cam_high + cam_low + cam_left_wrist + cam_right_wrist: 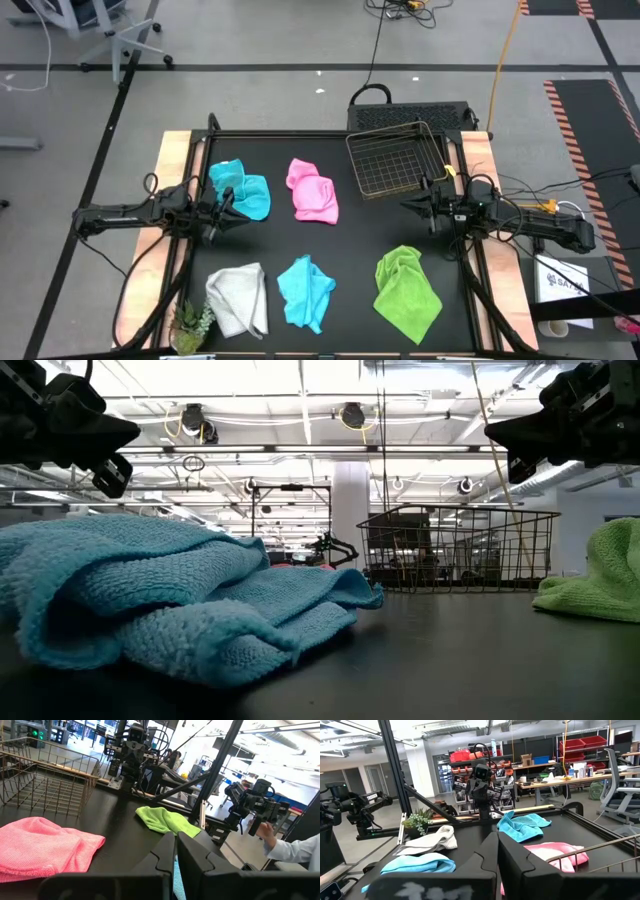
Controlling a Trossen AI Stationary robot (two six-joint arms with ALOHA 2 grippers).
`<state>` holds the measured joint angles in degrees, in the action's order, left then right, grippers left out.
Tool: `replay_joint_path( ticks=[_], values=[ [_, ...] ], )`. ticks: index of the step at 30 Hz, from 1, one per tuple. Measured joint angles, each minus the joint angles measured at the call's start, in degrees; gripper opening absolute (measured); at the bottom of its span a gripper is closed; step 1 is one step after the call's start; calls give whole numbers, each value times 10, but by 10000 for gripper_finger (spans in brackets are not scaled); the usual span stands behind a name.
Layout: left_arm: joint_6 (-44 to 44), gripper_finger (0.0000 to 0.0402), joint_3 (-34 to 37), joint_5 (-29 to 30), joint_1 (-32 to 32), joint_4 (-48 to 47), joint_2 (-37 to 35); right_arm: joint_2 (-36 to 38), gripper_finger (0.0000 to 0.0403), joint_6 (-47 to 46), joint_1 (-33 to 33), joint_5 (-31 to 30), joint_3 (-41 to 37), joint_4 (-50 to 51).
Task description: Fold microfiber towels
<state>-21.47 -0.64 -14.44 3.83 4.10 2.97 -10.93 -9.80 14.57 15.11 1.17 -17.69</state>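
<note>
Five microfiber towels lie crumpled on the black table (350,250). A light blue one (242,190) and a pink one (312,190) lie farther back. A white-grey one (238,298), a second light blue one (305,292) and a lime green one (405,290) lie near the front edge. My left gripper (226,203) hangs shut and level above the left edge of the far blue towel, clear of it, as the low view shows it (115,445). My right gripper (410,205) hangs shut at the table's right, in front of the basket.
A wire basket (392,158) stands at the back right of the table. A small green plant (190,325) sits at the front left corner. Bare table lies between the two rows of towels. A person's sleeve and hand (290,850) show beyond the table in the left wrist view.
</note>
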Motion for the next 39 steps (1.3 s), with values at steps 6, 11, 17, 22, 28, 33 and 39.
replay_joint_path(
  ticks=[6, 11, 17, 22, 28, 33, 39],
  values=[
    [0, 21, 0, 0, 0, 0, 0, 0, 0, 0, 0, 0, 0, 0],
    [0, 21, 0, 0, 0, 0, 0, 0, 0, 0, 0, 0, 0, -13],
    [0, 21, 0, 24, 0, 5, 0, 0, 0, 0, 0, 0, 0, -19],
    [-2, 21, 0, 66, 0, 7, 0, 0, 0, 0, 0, 0, 0, -20],
    [-5, 21, 0, 141, 0, 7, 0, 0, 0, 22, 0, -1, 0, -77],
    [-18, 21, 0, 210, 0, 2, 0, 0, 0, 31, 0, -3, 0, -83],
    [-35, 21, 0, 238, 0, -14, 0, 0, 0, 31, 0, -28, 0, -79]
  ],
)
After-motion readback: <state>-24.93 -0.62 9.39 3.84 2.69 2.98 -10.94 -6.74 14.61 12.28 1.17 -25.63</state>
